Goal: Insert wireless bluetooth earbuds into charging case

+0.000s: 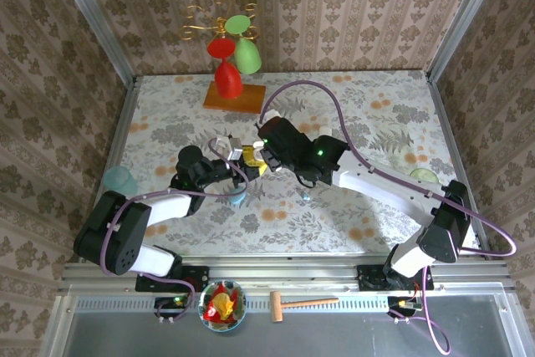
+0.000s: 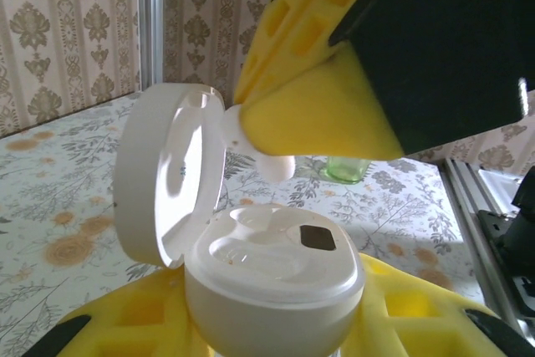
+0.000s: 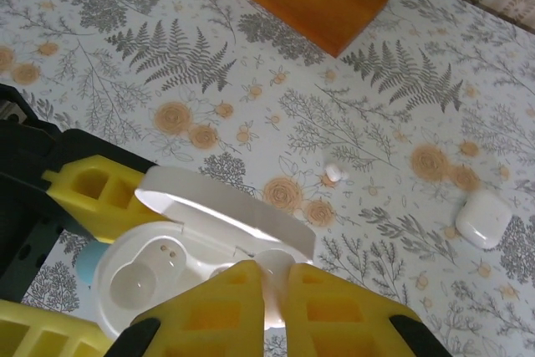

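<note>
My left gripper is shut on the base of a white charging case, with a yellow finger on each side. The case's lid stands open to the left, and the moulded wells inside look empty. My right gripper is shut on a white earbud, pinched between its yellow fingertips just above the case. In the left wrist view the same earbud hangs from a yellow fingertip over the wells. In the top view both grippers meet at mid-table. Another earbud lies loose on the cloth.
A closed white case lies to the right on the cloth. A light blue pebble-shaped case sits under the grippers. A wooden base with red and green glasses stands at the back. A teal cup is at the left, a green one at the right.
</note>
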{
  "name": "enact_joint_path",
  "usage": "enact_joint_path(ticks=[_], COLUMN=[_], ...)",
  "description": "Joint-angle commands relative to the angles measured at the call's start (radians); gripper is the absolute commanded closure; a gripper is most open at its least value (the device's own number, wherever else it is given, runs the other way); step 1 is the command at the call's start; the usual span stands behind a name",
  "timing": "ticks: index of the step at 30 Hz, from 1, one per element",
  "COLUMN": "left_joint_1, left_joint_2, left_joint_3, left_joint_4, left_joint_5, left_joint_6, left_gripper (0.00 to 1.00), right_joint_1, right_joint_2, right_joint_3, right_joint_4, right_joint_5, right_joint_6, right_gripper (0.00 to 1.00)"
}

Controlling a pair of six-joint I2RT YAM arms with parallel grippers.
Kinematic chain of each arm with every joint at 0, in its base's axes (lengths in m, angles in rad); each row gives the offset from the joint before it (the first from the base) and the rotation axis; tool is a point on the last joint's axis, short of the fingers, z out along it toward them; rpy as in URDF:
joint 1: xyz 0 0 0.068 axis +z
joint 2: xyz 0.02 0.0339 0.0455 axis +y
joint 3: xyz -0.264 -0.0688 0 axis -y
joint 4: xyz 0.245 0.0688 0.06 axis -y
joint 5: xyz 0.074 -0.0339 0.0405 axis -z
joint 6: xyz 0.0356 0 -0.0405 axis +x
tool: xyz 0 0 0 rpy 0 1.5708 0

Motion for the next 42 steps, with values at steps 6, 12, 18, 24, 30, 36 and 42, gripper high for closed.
enact_joint_path(ticks=[6, 12, 18, 24, 30, 36, 42], left_joint_1=[0.046, 0.049, 0.049, 0.048, 0.045, 0.045, 0.047], left_joint_2=[0.004, 0.017, 0.025, 0.029, 0.029, 0.023, 0.024], left_joint_3=[0.030, 0.032, 0.027, 0.032, 0.029, 0.028, 0.029], left_joint_4=[0.069, 0.100, 0.108, 0.112, 0.132, 0.144, 0.161], left_joint_5=[0.012, 0.017, 0.026, 0.039, 0.052, 0.045, 0.042], left_joint_6=[-0.066, -0.086, -0.084, -0.085, -0.104, -0.115, -0.127], left_gripper=[0.75, 0.75, 0.76, 0.76, 0.76, 0.76, 0.76], right_joint_1=[0.002, 0.002, 0.002, 0.000, -0.001, -0.005, -0.011], right_joint_2=[-0.009, -0.014, -0.051, -0.044, -0.005, 0.007, 0.004], right_joint_3=[-0.018, -0.041, -0.058, -0.054, -0.040, -0.056, -0.095], right_joint_4=[0.014, 0.011, 0.056, 0.098, 0.112, 0.116, 0.151], right_joint_5=[-0.051, -0.077, -0.037, -0.044, -0.053, -0.071, -0.106], right_joint_6=[-0.035, -0.025, -0.030, -0.051, -0.058, -0.064, -0.064], right_gripper=[0.91, 0.91, 0.90, 0.90, 0.90, 0.90, 0.90])
